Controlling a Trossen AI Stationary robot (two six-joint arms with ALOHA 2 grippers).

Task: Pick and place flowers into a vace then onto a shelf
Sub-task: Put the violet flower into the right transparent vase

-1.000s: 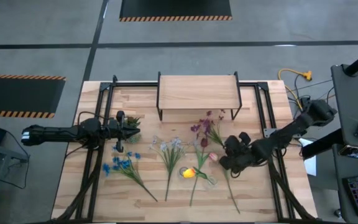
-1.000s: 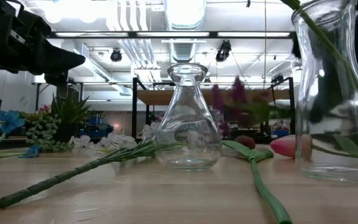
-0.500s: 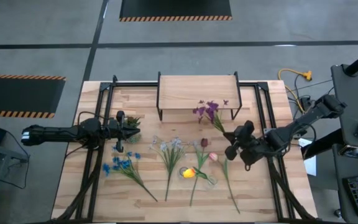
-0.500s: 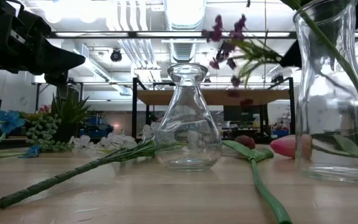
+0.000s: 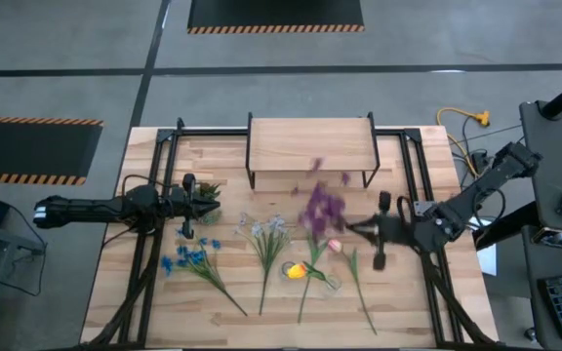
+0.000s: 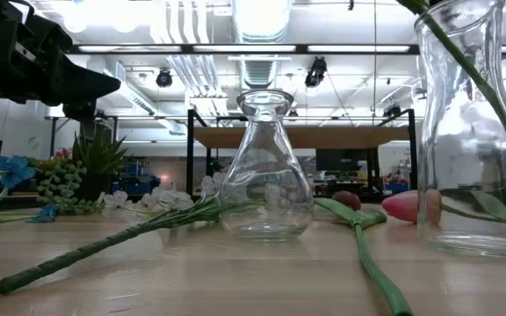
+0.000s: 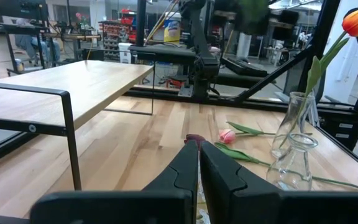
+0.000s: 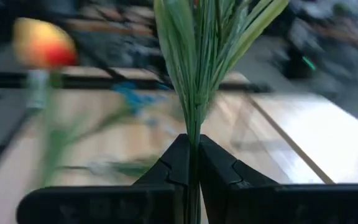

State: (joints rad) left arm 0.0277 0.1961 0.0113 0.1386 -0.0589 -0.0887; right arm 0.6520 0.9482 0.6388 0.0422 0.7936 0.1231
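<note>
1. Right gripper (image 5: 351, 229), at four o'clock on the slatted wooden worktop (image 5: 154, 283), clamps the purple-bloomed green stem (image 5: 320, 207); blurred swinging could slip it.
2. It may clip the clear glass vase (image 5: 322, 278) holding the yellow-orange tulip (image 5: 297, 270).
3. Left gripper (image 5: 210, 200), clenched empty, waits at nine o'clock.

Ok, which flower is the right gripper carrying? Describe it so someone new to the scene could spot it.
Start at the shelf at the far side of the table; just in front of it, on the right, the right gripper is shut on a green stem. That is the purple flower, held up off the table. The other flowers lie flat or stand in a vase, and none of them has its dark purple blooms.
</note>
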